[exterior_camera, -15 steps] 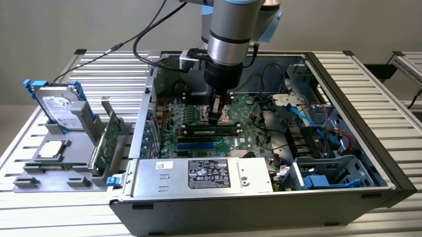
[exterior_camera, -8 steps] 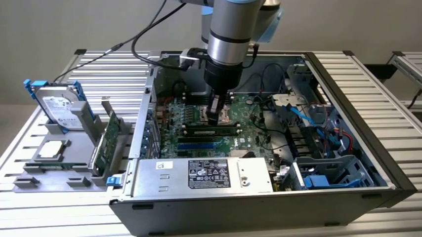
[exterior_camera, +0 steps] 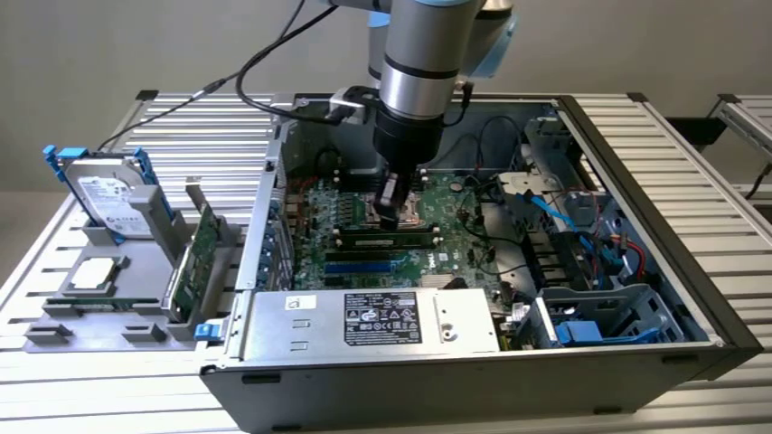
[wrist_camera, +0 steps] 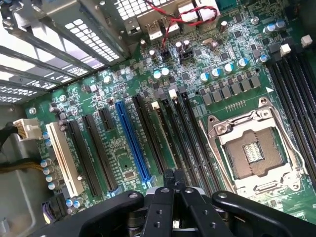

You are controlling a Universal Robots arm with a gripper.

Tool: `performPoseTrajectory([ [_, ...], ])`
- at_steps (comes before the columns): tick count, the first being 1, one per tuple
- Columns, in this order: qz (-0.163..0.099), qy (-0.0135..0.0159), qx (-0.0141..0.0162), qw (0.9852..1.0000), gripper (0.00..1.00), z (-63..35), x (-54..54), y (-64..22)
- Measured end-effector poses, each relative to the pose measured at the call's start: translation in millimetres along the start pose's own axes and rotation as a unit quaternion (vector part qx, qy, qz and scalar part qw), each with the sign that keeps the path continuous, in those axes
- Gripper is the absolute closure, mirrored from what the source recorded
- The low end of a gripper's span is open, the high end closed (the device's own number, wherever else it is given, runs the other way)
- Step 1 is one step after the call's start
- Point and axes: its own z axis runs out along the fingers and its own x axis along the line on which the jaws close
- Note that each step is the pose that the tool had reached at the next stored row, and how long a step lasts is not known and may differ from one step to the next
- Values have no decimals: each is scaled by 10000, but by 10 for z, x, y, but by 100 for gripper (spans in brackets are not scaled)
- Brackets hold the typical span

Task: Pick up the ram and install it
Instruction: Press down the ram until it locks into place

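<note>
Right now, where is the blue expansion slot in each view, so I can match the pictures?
Exterior view: the blue expansion slot lies on the motherboard, right beside the silver power supply.
Wrist view: the blue expansion slot runs among black slots, between the white slot and the CPU socket.
Shared landmark: the CPU socket, its metal frame open.

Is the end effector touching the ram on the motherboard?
Cannot tell. In the exterior view the shut end effector overlaps the ram, but neither contact nor gap shows plainly; the wrist view does not settle it.
</note>
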Motion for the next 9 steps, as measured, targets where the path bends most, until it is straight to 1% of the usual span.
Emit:
performPoseTrajectory([
  [5,275,-8,-12,9996,89,0,0,0],
  [9,498,-14,-19,9988,89,0,0,0],
])
